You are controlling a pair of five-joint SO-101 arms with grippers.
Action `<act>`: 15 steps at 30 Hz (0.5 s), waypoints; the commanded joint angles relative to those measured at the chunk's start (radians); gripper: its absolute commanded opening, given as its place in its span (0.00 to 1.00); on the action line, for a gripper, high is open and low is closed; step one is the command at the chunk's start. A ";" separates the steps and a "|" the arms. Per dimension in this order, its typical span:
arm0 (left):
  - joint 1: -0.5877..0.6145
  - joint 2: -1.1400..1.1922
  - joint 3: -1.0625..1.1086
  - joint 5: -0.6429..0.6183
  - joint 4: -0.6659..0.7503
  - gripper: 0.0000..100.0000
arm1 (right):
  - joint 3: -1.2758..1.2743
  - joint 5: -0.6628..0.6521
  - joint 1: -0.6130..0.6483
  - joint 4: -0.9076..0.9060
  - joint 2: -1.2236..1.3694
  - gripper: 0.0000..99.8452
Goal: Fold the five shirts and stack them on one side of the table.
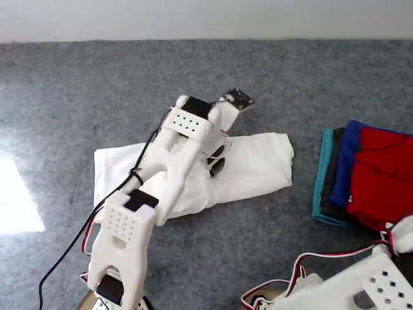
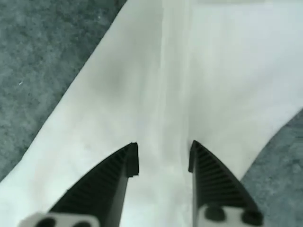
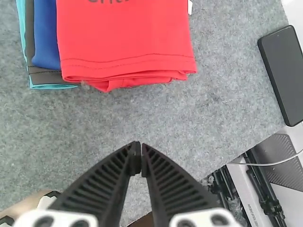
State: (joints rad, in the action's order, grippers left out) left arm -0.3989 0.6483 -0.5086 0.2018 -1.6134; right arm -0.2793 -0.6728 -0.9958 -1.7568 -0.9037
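Lying long-axis side to side — white shirt (image 1: 258, 165)

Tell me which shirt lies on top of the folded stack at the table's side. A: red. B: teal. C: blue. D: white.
A: the red shirt lies over the blue shirt and the teal shirt, while the white shirt lies apart from the stack.

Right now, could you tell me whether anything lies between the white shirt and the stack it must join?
Nothing visible does: only grey table cover separates the white shirt from the stack. The left gripper hangs open over the shirt.
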 commanded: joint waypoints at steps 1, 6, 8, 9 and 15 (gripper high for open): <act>-0.029 -0.124 -0.033 -0.023 -0.046 0.17 | 0.003 -0.012 -0.002 -0.038 -0.010 0.01; -0.068 -0.181 -0.033 -0.060 -0.101 0.17 | 0.003 -0.014 -0.002 -0.036 -0.010 0.01; -0.069 -0.184 -0.025 -0.064 -0.112 0.17 | 0.003 -0.015 -0.002 -0.036 -0.010 0.01; -0.068 -0.184 -0.015 -0.066 -0.115 0.17 | 0.003 -0.017 -0.002 -0.036 -0.010 0.01; -0.052 -0.110 0.062 -0.066 -0.080 0.17 | 0.003 -0.101 -0.002 -0.036 -0.010 0.01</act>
State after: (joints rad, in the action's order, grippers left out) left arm -0.4603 0.5347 -0.4534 0.1435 -1.7054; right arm -0.2793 -0.7419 -0.9943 -1.7568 -0.9037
